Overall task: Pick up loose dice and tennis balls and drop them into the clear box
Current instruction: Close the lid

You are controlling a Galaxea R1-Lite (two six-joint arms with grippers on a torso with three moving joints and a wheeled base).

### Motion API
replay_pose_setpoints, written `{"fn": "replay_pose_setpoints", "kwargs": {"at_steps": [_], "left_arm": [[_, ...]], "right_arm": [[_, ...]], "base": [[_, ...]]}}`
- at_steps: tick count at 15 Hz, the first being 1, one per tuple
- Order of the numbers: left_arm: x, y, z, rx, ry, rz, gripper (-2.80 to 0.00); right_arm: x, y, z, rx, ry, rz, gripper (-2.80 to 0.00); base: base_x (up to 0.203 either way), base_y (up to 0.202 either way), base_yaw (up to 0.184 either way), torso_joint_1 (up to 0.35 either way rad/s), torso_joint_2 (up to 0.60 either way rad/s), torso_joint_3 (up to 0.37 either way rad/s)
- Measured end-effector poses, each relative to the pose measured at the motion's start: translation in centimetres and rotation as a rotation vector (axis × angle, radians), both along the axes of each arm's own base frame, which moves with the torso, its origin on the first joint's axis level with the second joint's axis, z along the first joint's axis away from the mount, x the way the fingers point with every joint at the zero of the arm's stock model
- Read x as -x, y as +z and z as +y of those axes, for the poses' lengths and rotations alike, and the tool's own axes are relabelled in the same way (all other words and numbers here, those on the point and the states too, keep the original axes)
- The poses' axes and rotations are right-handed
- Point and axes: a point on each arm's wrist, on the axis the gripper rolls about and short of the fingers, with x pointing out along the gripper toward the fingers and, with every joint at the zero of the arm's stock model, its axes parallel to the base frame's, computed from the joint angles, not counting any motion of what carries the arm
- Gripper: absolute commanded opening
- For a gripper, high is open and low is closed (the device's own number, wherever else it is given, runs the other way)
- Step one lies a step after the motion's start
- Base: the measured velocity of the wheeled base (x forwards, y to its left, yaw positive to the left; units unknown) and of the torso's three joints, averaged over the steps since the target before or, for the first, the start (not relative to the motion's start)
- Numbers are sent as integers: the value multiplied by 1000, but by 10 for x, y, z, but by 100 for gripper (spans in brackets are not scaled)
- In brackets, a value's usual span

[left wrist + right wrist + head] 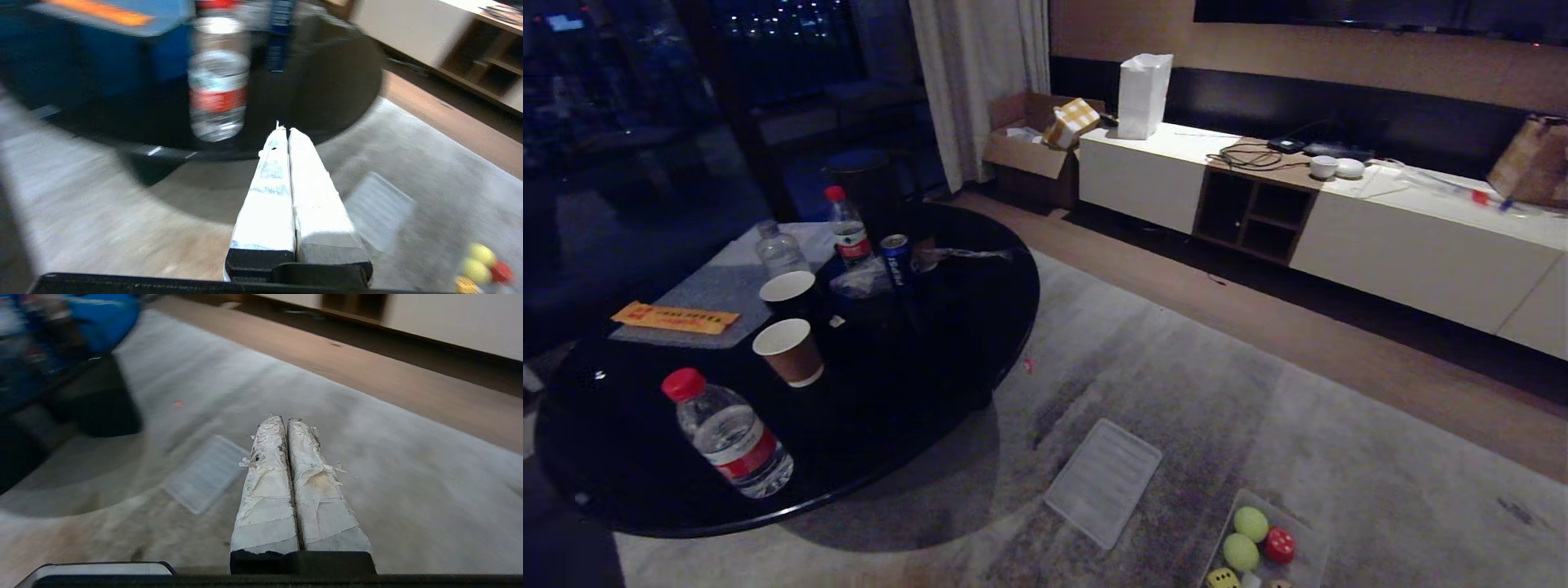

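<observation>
At the near right edge of the carpet (1258, 392), the clear box (1313, 545), partly cut off by the head view, holding two tennis balls (1250, 523) one behind the other and touching, a red die (1280, 545) with white pips just beside them, a yellow die (1223, 578) with black pips at the lower edge, and the corners of one or two more pieces too cropped to tell. Just beside the box toward the left, flat on the carpet, a ribbed translucent lid panel (1103, 481), apart from the box. Beyond the lid, a round black table (947, 327) carrying a water bottle (729, 435) with a red cap standing upright at the near side, two brown paper cups (789, 350) upright, two more bottles and a blue can (897, 260) farther back, and an orange packet (676, 318) on a grey mat. Against the far wall, a long white cabinet (1405, 245) with a white paper bag (1143, 94) on top and a cardboard carton (1037, 147) at its left end. Neither arm in the head view. In the left wrist view, left gripper (286, 130) with taped fingers pressed together, empty, held above the carpet facing the table's rim, balls and dice blurred off to the side. In the right wrist view, right gripper (284, 420) likewise pressed together on nothing, above the carpet near the lid.
</observation>
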Motion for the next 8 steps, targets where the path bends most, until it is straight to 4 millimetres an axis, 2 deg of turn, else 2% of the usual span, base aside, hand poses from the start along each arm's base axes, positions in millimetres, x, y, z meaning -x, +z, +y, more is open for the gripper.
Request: {"fn": "replay_pose_setpoints", "kwargs": {"at_steps": [8], "left_arm": [[0,0,0,0,0,0,-280]], "right_arm": [[0,0,0,-1,0,0,-280]], "base": [[2,-8,164,3,2,3]]}}
